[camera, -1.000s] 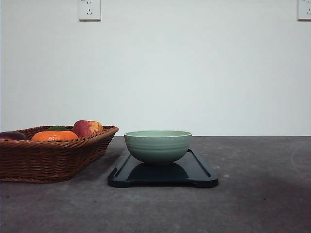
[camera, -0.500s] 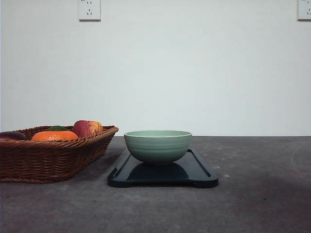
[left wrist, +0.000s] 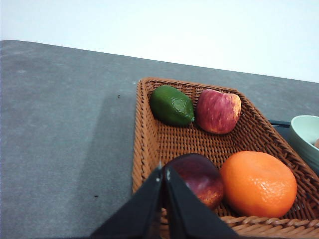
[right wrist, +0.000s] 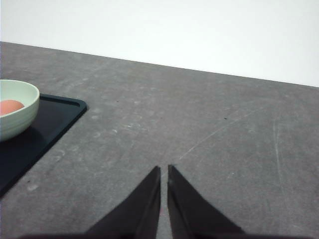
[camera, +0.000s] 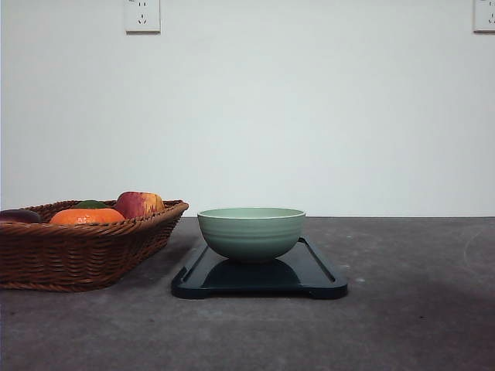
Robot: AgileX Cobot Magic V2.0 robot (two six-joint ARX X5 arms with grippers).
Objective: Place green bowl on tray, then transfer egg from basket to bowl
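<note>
The green bowl (camera: 251, 232) stands upright in the middle of the dark tray (camera: 317, 282) at the table's centre. In the right wrist view the bowl (right wrist: 20, 112) holds the brownish-orange egg (right wrist: 11, 106). The wicker basket (camera: 77, 251) sits left of the tray with several fruits in it. My left gripper (left wrist: 163, 172) is shut with nothing in it, its tips above the near rim of the basket (left wrist: 149, 144). My right gripper (right wrist: 164, 170) is shut and empty over bare table, to the right of the tray (right wrist: 45, 129).
In the basket lie an orange (left wrist: 258, 183), a red apple (left wrist: 218, 110), a green avocado (left wrist: 172, 105) and a dark purple fruit (left wrist: 199, 178). Grey table stretches around the tray. A white wall with two sockets (camera: 142, 15) stands behind.
</note>
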